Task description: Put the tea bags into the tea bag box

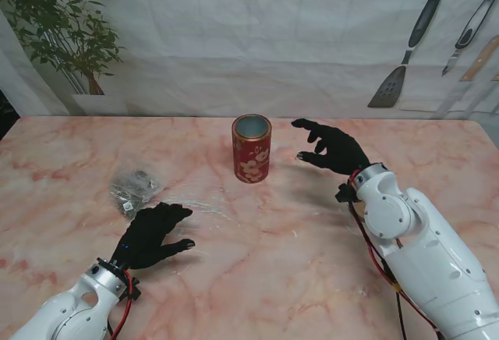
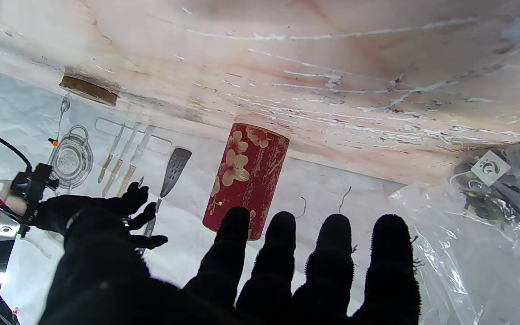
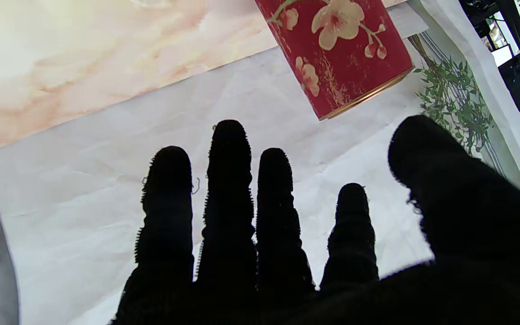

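left hand: open, empty, tea bags just beyond fingertips
right hand: open, empty, tea bag box beside it

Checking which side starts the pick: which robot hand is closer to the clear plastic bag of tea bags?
The left robot hand, open beside the clear plastic bag of tea bags; the right robot hand hovers past the red floral cylindrical tin.

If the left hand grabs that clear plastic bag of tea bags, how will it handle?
The crinkled clear plastic bag of tea bags lies slumped and creased, so it will probably sag and deform. Its glossy film may slip in the gloved left hand. It looks light.
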`<state>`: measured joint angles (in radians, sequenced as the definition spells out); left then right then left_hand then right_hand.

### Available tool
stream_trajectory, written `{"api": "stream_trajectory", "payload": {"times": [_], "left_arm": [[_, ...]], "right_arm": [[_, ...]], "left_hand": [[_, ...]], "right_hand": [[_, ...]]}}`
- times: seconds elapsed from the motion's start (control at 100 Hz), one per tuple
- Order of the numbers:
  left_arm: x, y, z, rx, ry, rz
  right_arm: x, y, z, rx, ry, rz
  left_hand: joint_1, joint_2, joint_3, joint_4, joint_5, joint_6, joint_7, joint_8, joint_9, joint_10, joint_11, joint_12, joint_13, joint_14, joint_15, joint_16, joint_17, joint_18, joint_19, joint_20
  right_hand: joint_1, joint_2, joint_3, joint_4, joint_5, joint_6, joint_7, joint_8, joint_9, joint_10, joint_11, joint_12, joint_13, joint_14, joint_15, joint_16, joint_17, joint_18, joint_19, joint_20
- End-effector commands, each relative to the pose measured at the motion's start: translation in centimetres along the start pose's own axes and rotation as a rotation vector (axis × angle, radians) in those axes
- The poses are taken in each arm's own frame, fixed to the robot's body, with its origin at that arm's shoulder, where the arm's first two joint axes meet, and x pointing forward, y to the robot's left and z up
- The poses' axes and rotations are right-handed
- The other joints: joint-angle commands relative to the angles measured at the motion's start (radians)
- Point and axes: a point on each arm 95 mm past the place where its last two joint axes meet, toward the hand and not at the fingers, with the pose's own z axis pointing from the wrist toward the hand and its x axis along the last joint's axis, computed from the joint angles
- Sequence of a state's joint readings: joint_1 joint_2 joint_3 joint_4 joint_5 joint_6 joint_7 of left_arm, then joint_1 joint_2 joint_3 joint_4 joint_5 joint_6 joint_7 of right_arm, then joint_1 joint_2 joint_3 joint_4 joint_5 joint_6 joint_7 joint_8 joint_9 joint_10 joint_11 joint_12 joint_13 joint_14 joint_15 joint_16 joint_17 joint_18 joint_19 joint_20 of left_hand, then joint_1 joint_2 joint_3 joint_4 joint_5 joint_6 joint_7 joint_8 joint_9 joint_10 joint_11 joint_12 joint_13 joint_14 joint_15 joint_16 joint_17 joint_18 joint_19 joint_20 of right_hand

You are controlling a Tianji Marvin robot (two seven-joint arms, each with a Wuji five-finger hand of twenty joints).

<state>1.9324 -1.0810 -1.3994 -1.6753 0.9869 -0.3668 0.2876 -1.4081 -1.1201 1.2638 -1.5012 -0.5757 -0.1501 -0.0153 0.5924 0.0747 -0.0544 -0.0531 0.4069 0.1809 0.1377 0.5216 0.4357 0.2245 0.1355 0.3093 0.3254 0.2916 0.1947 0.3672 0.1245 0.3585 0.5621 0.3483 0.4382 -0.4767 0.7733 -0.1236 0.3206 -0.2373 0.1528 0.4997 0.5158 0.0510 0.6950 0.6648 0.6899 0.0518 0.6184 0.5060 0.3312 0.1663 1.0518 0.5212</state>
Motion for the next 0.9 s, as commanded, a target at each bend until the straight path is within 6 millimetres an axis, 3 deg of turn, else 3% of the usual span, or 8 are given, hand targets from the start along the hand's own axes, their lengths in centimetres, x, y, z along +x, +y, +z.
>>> {"api": "stream_trajectory", "payload": {"times": [0.0, 0.43, 0.89], "left_arm": [[0.2, 0.0, 0.1, -0.006, 0.005, -0.001], [0.4, 0.0, 0.1, -0.004, 0.009, -0.002], [0.5, 0.0, 0.1, 0.006, 0.012, -0.002]], "right_arm": [[-0.7, -0.8, -1.3, 0.030, -0.008, 0.007], [-1.9, -1.6, -7.5, -0.009, 0.025, 0.093], [-2.7, -3.1, -12.6, 0.006, -0.017, 0.158]], "left_hand": [[0.007, 0.002, 0.019, 0.022, 0.008, -0.010, 0.003, -0.002, -0.004, -0.025, 0.005, -0.008, 0.004, -0.016, -0.021, -0.008, -0.002, -0.008, 0.023, -0.001], [0.008, 0.003, 0.019, 0.022, 0.015, -0.010, 0.007, 0.000, 0.000, -0.026, 0.006, -0.007, 0.007, -0.017, -0.020, -0.008, 0.000, -0.011, 0.025, 0.000], [0.008, 0.002, 0.018, 0.022, 0.015, -0.009, 0.006, 0.000, 0.000, -0.028, 0.007, -0.007, 0.007, -0.019, -0.020, -0.008, 0.000, -0.010, 0.026, 0.000]], "right_hand": [[0.004, -0.027, 0.013, 0.022, 0.018, 0.004, 0.015, 0.016, -0.025, 0.009, -0.019, -0.018, -0.021, 0.008, -0.022, -0.012, -0.016, 0.019, -0.022, -0.014], [0.014, -0.032, -0.026, 0.024, 0.028, 0.032, 0.194, 0.035, -0.039, 0.034, -0.065, -0.033, -0.069, 0.034, -0.085, -0.026, -0.064, 0.021, -0.076, -0.021], [0.048, -0.022, -0.069, 0.026, 0.030, 0.053, 0.198, 0.015, -0.047, 0.053, -0.101, -0.036, -0.086, 0.051, -0.106, -0.024, -0.084, 0.026, -0.104, -0.016]]}}
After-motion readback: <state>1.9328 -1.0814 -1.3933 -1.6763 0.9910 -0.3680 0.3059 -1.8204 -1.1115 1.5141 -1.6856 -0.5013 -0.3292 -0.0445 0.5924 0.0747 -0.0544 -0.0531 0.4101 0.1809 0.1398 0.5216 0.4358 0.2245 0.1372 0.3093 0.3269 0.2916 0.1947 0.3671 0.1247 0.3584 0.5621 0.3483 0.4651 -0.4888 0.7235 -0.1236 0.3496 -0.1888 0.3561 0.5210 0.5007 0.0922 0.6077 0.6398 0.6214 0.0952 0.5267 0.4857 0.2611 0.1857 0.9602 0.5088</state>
